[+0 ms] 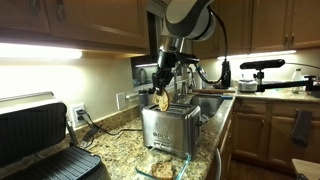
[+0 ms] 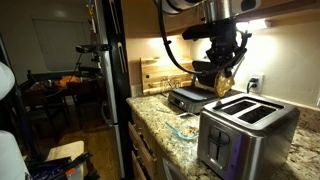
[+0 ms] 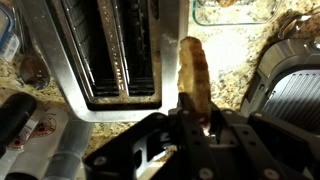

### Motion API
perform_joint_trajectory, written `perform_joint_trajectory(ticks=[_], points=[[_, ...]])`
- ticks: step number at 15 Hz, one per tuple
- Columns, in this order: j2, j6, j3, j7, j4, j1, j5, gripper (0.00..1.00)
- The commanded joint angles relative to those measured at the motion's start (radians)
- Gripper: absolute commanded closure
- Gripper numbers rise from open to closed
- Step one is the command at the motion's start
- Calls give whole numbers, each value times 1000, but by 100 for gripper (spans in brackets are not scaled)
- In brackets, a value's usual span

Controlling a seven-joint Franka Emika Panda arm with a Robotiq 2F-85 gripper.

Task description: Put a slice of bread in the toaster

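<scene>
My gripper is shut on the slice of bread, a tan slice with a darker crust, held on edge. In both exterior views the gripper holds the bread in the air just above the shiny steel toaster. In the wrist view the toaster lies below and to the left of the bread, with its two dark slots open and empty. The bread hangs beside the toaster's edge, apart from the slots.
A black and silver contact grill sits on the granite counter. A clear glass dish lies next to the toaster. A sink is behind.
</scene>
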Motion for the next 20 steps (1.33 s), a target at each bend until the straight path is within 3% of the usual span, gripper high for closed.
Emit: perform_joint_trajectory(ticks=[1, 17, 19, 20], points=[[-61, 29, -8, 33, -59, -12, -32, 92], [-57, 31, -36, 85, -70, -42, -116, 92], [-57, 30, -36, 87, -73, -42, -114, 83], [-57, 30, -36, 87, -75, -42, -114, 60]])
